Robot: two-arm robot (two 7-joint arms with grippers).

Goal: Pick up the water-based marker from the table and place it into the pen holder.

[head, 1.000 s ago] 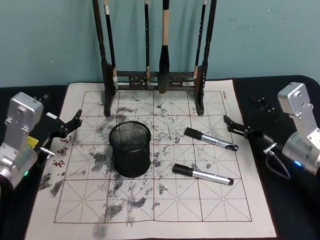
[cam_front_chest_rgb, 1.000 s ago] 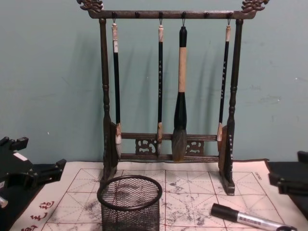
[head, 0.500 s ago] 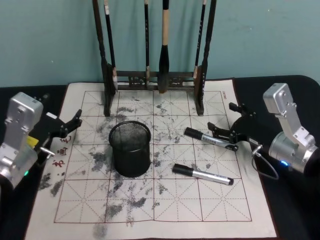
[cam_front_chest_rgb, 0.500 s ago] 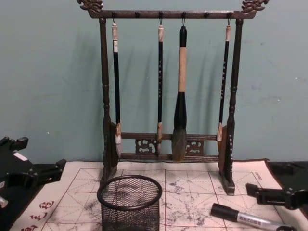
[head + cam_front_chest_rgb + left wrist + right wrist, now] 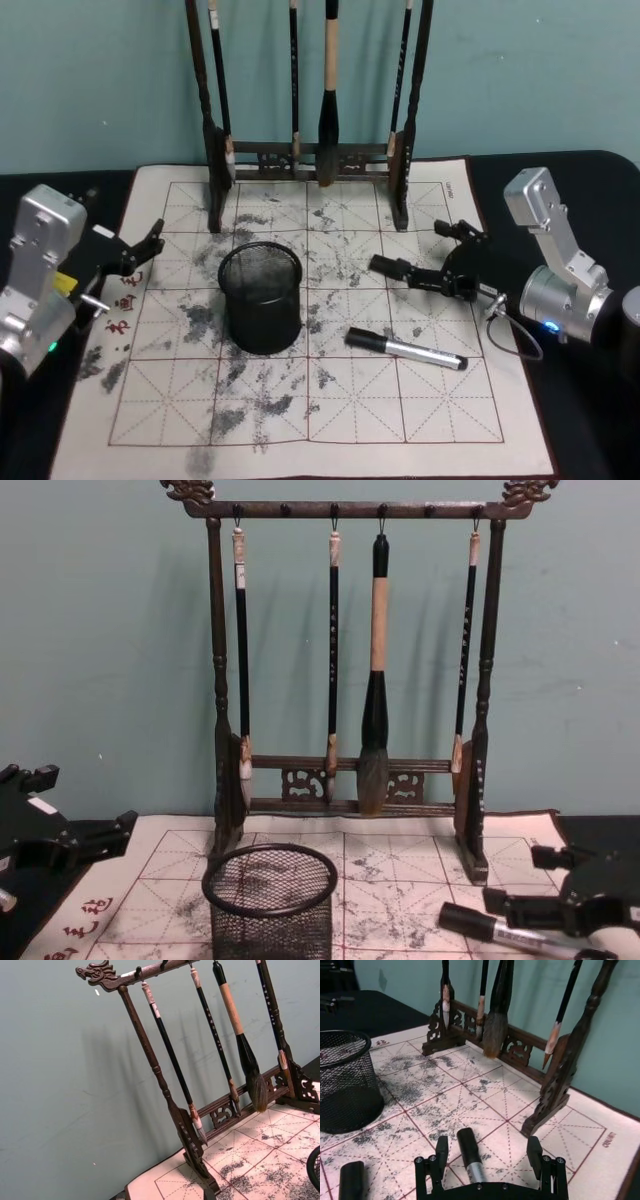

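Note:
Two water-based markers lie on the white felt mat [image 5: 400,420] of the table, right of the pen holder [image 5: 260,298]. My right gripper [image 5: 432,258] is open and low over the far marker [image 5: 385,265], its fingers [image 5: 441,1152] standing on either side of the barrel [image 5: 474,1167] without touching it. The black cap [image 5: 466,1142] pokes out ahead of the fingers. Closer to me lies the near marker [image 5: 405,348], untouched. The pen holder [image 5: 345,1080] stands upright, a black mesh cup. My left gripper [image 5: 140,250] is parked open at the mat's left edge.
A tall dark wooden brush rack [image 5: 310,155] with several hanging brushes stands at the back of the mat, just behind my right gripper. The rack's right foot [image 5: 545,1110] is close ahead of the fingers. Dark table edges border the mat.
My right gripper has swung left from the mat's right edge and come down over the far marker, which now lies between its fingers. The left arm and both markers have stayed put.

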